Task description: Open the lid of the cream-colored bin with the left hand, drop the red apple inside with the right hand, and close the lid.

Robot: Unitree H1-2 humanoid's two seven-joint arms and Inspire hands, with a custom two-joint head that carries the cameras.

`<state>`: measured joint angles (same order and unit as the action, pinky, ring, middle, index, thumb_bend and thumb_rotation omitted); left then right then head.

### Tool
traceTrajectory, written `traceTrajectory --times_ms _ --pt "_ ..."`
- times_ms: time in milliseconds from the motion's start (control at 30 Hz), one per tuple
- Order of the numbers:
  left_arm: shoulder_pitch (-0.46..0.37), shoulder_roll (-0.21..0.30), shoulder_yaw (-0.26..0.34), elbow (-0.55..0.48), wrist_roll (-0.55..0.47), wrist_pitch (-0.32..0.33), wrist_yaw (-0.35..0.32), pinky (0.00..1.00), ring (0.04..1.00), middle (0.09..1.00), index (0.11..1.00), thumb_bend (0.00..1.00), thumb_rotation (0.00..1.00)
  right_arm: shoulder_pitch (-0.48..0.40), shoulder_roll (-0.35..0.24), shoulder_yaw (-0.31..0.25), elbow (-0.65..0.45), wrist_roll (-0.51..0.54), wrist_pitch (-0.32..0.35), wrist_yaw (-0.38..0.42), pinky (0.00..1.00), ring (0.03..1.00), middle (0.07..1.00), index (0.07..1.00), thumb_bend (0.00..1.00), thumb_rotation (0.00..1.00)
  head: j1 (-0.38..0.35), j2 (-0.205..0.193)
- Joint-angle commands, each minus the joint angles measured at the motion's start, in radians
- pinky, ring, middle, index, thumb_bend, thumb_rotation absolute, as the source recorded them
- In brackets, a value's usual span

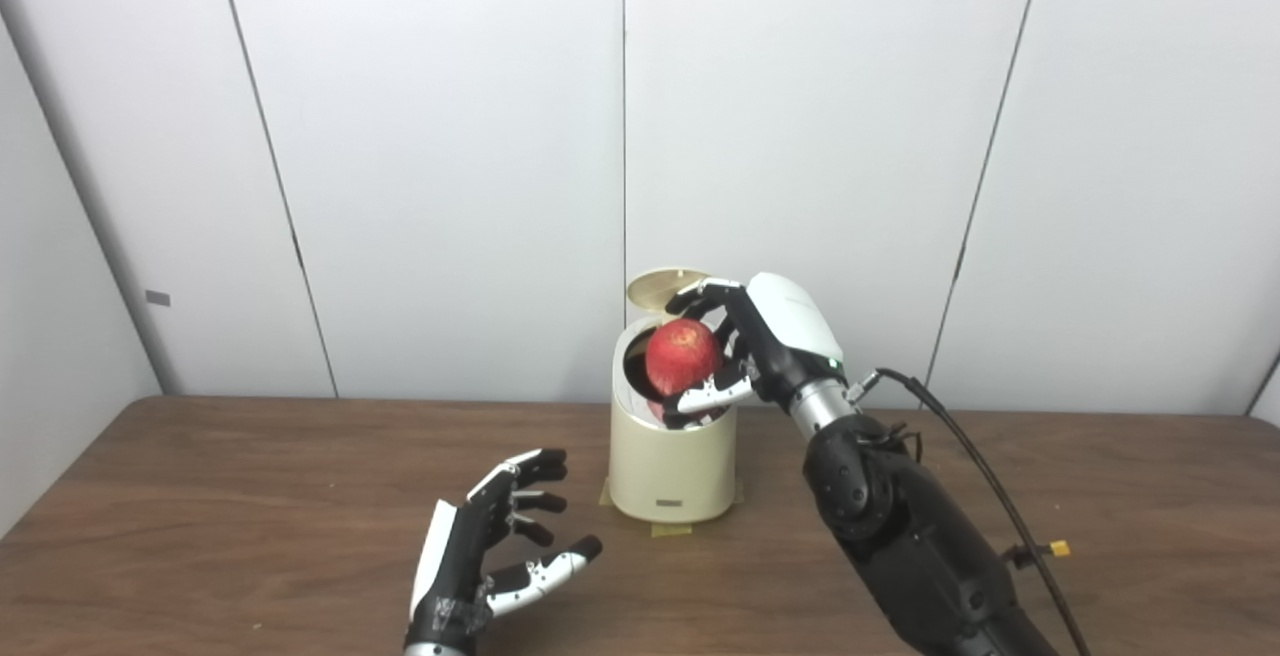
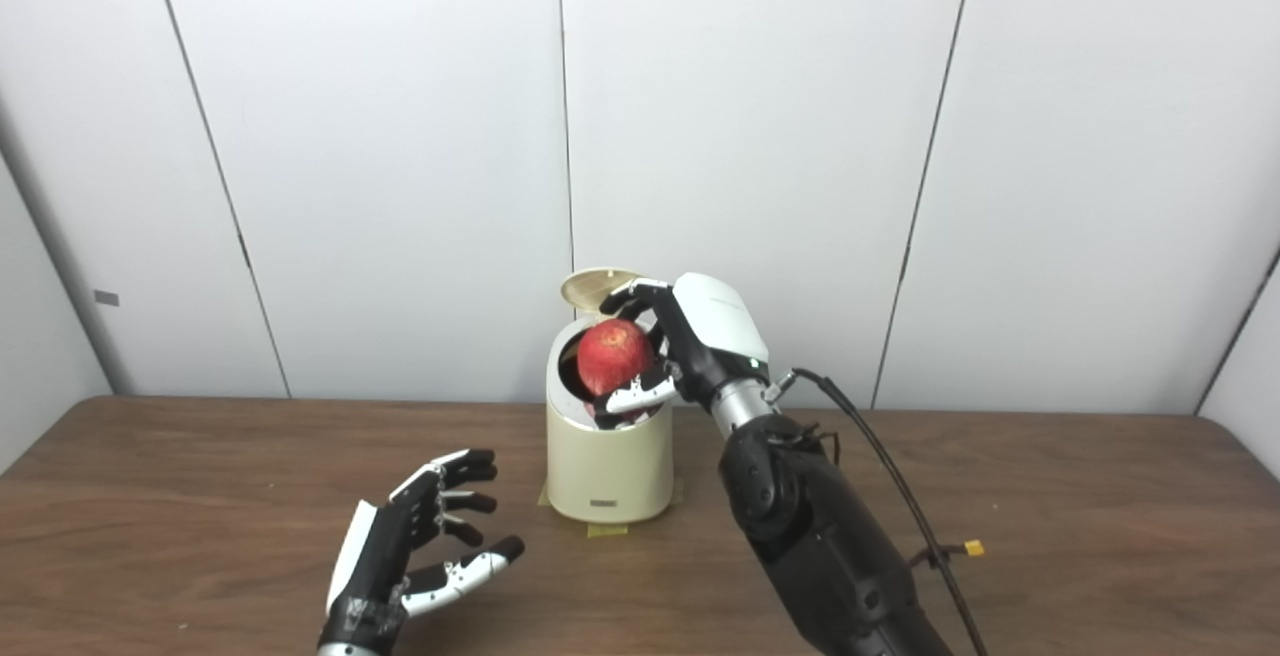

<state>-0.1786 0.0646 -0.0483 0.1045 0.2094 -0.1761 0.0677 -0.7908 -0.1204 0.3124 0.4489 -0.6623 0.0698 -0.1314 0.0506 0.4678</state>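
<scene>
The cream-colored bin (image 1: 670,471) stands on the table's middle, its round lid (image 1: 665,287) tipped up and open at the back. My right hand (image 1: 752,341) is shut on the red apple (image 1: 682,356) and holds it right over the bin's open mouth, partly inside the rim. My left hand (image 1: 495,546) is open and empty, resting low over the table to the left and in front of the bin, apart from it. In the right eye view the apple (image 2: 613,355) sits above the bin (image 2: 610,466).
The bin is taped to the brown wooden table (image 1: 250,496). A black cable (image 1: 985,481) with a yellow tag runs along my right forearm. White wall panels stand behind the table.
</scene>
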Motion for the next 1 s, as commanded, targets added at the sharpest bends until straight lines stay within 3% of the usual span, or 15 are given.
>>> traceTrajectory --times_ms 0,600,867,967 --pt "-0.007 0.012 0.0 -0.006 0.008 -0.032 0.004 0.51 0.653 0.752 0.765 0.67 0.04 -0.031 -0.017 -0.011 -0.027 -0.008 -0.007 -0.022 0.34 0.492 0.707 0.729 0.88 0.15 0.001 0.001" --pt "-0.004 0.009 -0.001 -0.017 0.014 -0.014 0.003 0.51 0.665 0.759 0.77 0.67 0.05 -0.019 -0.021 -0.021 -0.05 0.011 -0.015 -0.009 0.33 0.474 0.708 0.733 0.89 0.15 0.0 0.009" --pt "-0.002 0.009 -0.001 -0.014 0.014 -0.018 0.004 0.52 0.663 0.758 0.769 0.67 0.06 0.078 -0.01 -0.116 -0.231 0.126 -0.127 -0.055 0.3 0.406 0.647 0.677 0.86 0.09 0.005 0.01" --pt "-0.003 0.01 -0.001 -0.01 0.01 -0.024 0.003 0.52 0.666 0.758 0.77 0.67 0.06 0.135 -0.031 -0.153 -0.343 0.157 -0.117 -0.026 0.29 0.383 0.627 0.676 0.82 0.09 0.002 0.01"
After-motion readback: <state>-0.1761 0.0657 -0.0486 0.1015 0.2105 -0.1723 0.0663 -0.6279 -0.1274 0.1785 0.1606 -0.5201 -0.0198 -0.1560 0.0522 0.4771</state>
